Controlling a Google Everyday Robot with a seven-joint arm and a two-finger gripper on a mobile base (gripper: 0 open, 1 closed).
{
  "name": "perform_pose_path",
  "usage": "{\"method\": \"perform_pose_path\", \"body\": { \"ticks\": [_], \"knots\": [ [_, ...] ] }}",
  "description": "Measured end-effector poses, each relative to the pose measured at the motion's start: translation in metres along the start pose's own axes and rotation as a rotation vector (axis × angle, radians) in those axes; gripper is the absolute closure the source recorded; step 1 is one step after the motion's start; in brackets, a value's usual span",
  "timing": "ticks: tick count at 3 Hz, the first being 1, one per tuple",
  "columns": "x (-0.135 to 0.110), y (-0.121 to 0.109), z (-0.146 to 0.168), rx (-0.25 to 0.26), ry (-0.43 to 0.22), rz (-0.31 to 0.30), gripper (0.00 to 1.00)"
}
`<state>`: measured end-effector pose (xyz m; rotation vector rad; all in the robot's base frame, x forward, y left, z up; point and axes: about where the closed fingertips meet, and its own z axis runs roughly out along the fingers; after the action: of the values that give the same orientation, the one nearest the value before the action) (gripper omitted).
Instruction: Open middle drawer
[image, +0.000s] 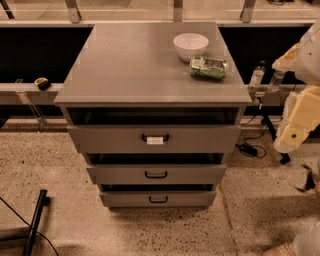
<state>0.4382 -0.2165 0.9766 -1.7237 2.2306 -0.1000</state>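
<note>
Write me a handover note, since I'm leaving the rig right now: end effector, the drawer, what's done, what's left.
The end effector is at the far right edge, a little above mid-height, well clear of the cabinet and holding nothing visible.
The middle drawer, second of three, looks shut or nearly so. Its black loop handle is untouched.
Done: nothing visible on the drawer.
Left: probably bring the arm across to the handle, grip it, and pull straight out.
</note>
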Motion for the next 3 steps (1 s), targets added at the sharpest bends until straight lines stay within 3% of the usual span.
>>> {"method": "perform_pose_path", "body": {
  "ticks": [1, 2, 3],
  "knots": [
    [0.000, 0.000, 0.000, 0.000, 0.000, 0.000, 0.00],
    [-0.001, 0.012, 0.019, -0.024, 0.001, -0.028, 0.00],
    [-0.005, 0.019, 0.018, -0.026, -0.016, -0.068, 0.00]
  ]
}}
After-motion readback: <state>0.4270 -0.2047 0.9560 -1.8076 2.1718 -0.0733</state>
